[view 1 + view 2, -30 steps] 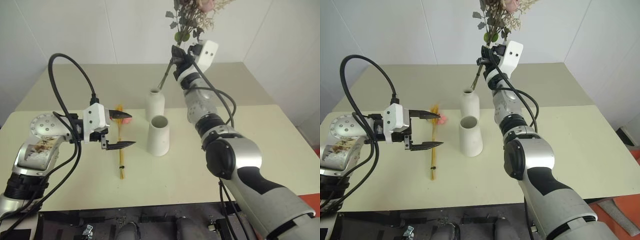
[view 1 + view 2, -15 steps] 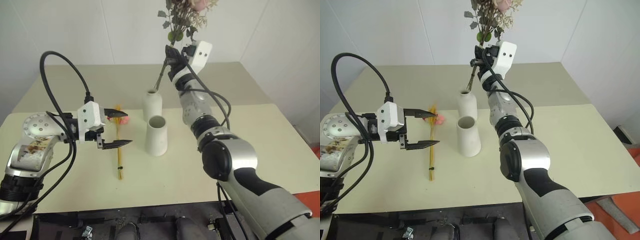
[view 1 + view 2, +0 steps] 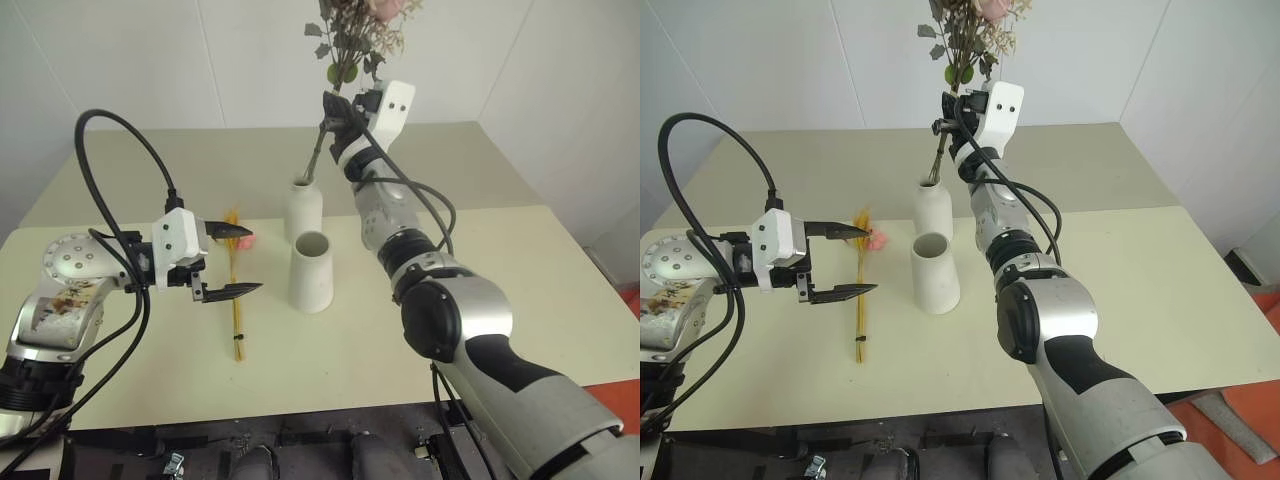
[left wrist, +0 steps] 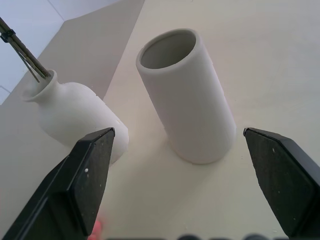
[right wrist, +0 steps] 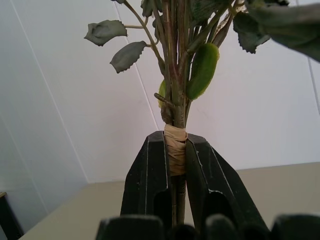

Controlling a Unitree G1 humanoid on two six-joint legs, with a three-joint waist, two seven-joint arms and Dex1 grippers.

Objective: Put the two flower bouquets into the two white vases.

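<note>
Right wrist view, rose bouquet (image 5: 176,75) heads cut off

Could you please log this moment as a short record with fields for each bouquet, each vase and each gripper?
rose bouquet: upright, stem ends in the mouth of the bottle vase, wrapped stem clamped by the right gripper
yellow bouquet: lying flat on the table, left of the vases
bottle vase: upright, behind the cone vase
cone vase: upright, empty
right gripper: shut on the rose stems
left gripper: open, holding nothing, above the yellow bouquet, facing the vases
</note>
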